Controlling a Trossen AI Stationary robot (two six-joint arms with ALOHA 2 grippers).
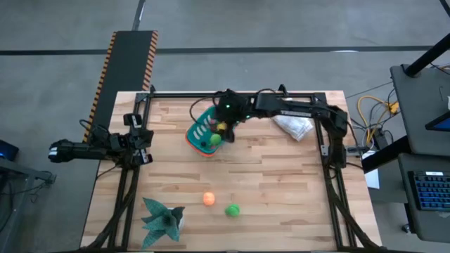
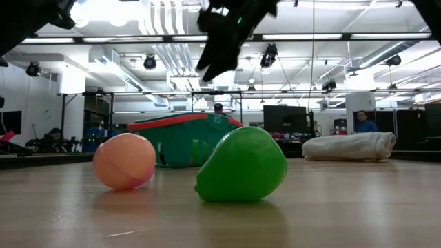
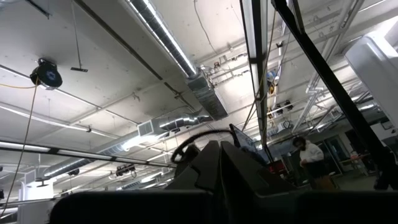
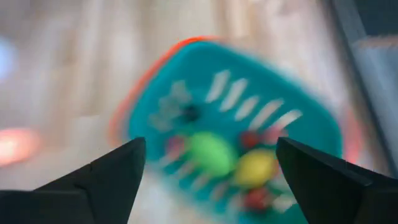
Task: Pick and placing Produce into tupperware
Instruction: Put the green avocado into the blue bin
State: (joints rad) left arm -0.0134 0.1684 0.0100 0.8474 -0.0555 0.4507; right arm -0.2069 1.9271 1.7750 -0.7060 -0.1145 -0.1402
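The teal tupperware (image 1: 204, 135) with an orange rim stands at the table's far middle and shows in the low view (image 2: 182, 138). It holds a green piece (image 4: 209, 152), a yellow piece (image 4: 256, 167), small red pieces and a dark one. My right gripper (image 4: 210, 168) hangs open and empty above the tub. It shows in the high view (image 1: 226, 126). An orange ball (image 1: 209, 199) and a green piece (image 1: 232, 209) rest on the table near its front edge. My left arm (image 1: 105, 146) waits at the left edge, its camera pointing at the ceiling.
A teal leafy star-shaped thing (image 1: 163, 218) lies at the front left corner. A white cloth bundle (image 1: 294, 125) lies at the far right, beside the right arm. People show in the room beyond the table in the low view.
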